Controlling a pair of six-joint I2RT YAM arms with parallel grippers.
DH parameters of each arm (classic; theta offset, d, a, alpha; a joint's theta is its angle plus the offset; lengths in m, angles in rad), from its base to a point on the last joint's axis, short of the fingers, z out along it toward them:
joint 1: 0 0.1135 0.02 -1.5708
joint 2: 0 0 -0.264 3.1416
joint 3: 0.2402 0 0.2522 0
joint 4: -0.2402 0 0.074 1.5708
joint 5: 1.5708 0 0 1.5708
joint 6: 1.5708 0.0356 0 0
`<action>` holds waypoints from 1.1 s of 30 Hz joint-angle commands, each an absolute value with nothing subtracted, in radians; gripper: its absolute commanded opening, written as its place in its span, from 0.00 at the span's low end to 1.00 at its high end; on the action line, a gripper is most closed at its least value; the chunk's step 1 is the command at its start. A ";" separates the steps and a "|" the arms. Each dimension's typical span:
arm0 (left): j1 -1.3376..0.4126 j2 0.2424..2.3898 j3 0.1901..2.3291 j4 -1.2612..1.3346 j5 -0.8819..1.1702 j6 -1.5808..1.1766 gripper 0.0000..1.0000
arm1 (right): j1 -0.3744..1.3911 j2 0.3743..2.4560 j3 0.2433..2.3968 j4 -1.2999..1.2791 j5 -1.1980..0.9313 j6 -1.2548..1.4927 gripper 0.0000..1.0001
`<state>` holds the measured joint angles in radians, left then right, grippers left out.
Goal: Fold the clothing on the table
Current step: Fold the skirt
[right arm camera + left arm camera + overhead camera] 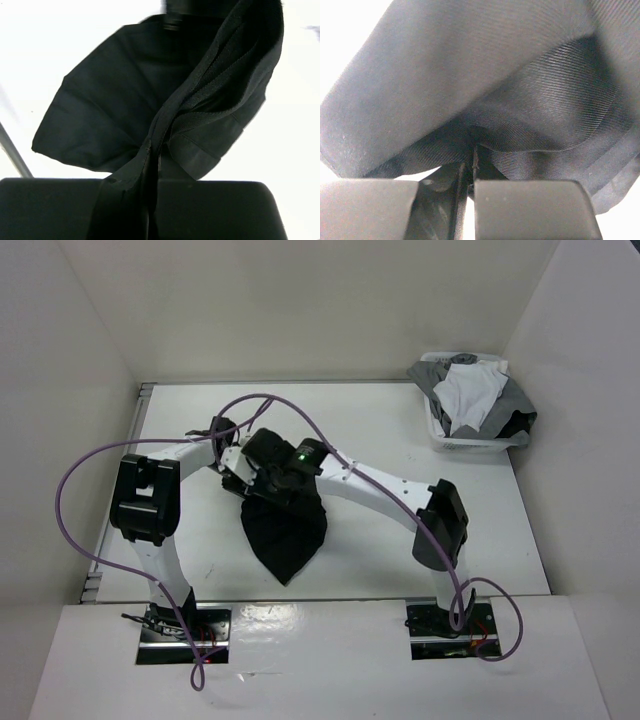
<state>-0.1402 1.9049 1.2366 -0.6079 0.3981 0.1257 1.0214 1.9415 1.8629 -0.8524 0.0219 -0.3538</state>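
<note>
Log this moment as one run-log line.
left gripper: shut on clothing | right gripper: shut on clothing | clothing: bunched between both, over table | fold: not done

Our left arm (168,570) and right arm (385,483) are white with chunky black joints, purple cables (258,396) looping off both. The fingers (530,210) on our left gripper (470,182) are just plain black blocks.

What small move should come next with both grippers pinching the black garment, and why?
Probably draw the left gripper and right gripper apart. Both are shut on the clothing close together, so it bunches into a point over the table; spreading should open it flat for folding.
</note>
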 commanded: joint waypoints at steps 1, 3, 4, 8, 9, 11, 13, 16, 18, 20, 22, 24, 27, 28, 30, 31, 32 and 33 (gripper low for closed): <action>-0.140 1.890 1.232 -0.609 0.393 0.124 0.07 | 1.071 1.982 1.888 -0.865 0.000 -0.319 0.05; -0.140 1.890 1.232 -0.609 0.393 0.124 0.07 | 1.094 2.006 1.879 -0.853 0.000 -0.319 0.21; -0.140 1.890 1.232 -0.609 0.393 0.124 0.07 | 1.094 2.020 1.879 -0.853 0.000 -0.308 0.43; -0.140 1.890 1.232 -0.609 0.393 0.124 0.07 | 1.103 2.049 1.920 -0.860 -0.093 -0.299 0.78; -0.140 1.890 1.232 -0.609 0.393 0.124 0.07 | 1.103 2.060 1.939 -0.873 -0.115 -0.299 0.81; -0.140 1.890 1.232 -0.609 0.393 0.124 0.08 | 1.103 2.060 1.992 -0.906 -0.167 -0.311 0.86; -0.140 1.881 1.232 -0.609 0.393 0.124 0.08 | 1.103 2.034 2.032 -0.926 -0.195 -0.339 0.89; -0.130 1.869 1.232 -0.609 0.393 0.124 0.13 | 1.080 1.964 2.043 -0.949 -0.206 -0.371 0.92; -0.121 1.858 1.232 -0.609 0.393 0.124 0.21 | 1.037 1.899 2.043 -0.962 -0.187 -0.388 0.93; -0.100 1.821 1.232 -0.621 0.393 0.124 0.53 | 1.003 1.844 1.978 -0.948 -0.141 -0.409 0.93; -0.077 1.780 1.242 -0.630 0.384 0.124 0.73 | 0.939 1.752 1.871 -0.939 -0.059 -0.423 0.94; -0.035 1.734 1.253 -0.659 0.383 0.124 0.93 | 0.843 1.651 1.733 -0.888 0.001 -0.432 0.94; -0.011 1.654 1.267 -0.702 0.354 0.135 1.00 | 0.633 1.507 1.572 -0.825 -0.027 -0.433 0.95; -0.011 1.634 1.279 -0.712 0.344 0.135 1.00 | 0.568 1.471 1.536 -0.809 -0.093 -0.433 0.95; -0.011 1.576 1.279 -0.739 0.344 0.135 1.00 | 0.412 1.369 1.424 -0.752 -0.135 -0.411 0.97; -0.011 1.563 1.279 -0.748 0.363 0.150 1.00 | 0.375 1.339 1.390 -0.736 -0.149 -0.411 0.98; -0.024 1.552 1.279 -0.761 0.411 0.161 1.00 | 0.345 1.312 1.358 -0.721 -0.149 -0.399 0.98; -0.044 1.542 1.279 -0.784 0.435 0.185 1.00 | 0.322 1.287 1.301 -0.698 -0.149 -0.387 0.98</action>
